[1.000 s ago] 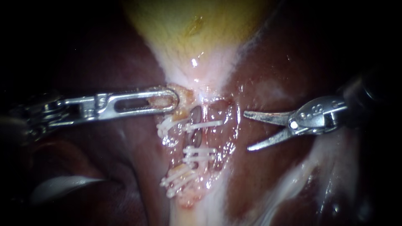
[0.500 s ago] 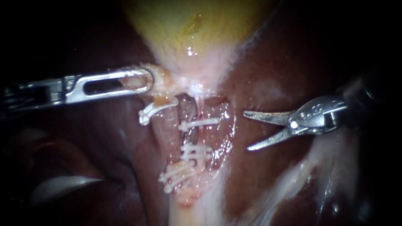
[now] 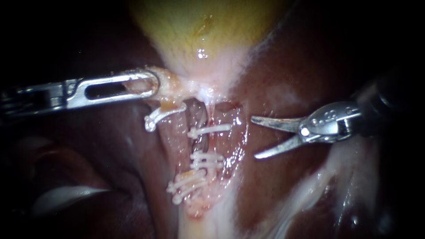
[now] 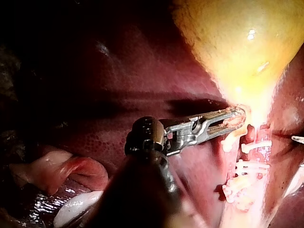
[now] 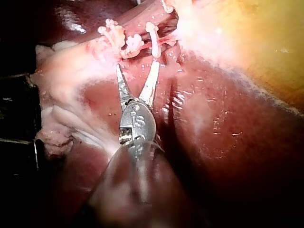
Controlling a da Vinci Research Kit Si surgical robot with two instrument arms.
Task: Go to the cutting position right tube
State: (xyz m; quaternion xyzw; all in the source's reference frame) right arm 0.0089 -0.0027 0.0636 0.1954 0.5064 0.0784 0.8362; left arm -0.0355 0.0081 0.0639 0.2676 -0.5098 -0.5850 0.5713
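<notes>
Your right instrument (image 3: 254, 137) hangs with jaws apart, just right of the right tube (image 3: 216, 144), with bare liver (image 3: 274, 177) around it. White clips (image 3: 209, 130) cross that tube. Your left instrument (image 3: 150, 85) is clamped on tissue (image 3: 170, 86) beneath the gallbladder (image 3: 199, 26).

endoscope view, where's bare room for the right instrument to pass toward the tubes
Free: bare liver under the right instrument, its jaws open, up to the clips; also dark liver below the left instrument. Crowded: the clipped tubes and the gallbladder neck, which the left jaws grip.
</notes>
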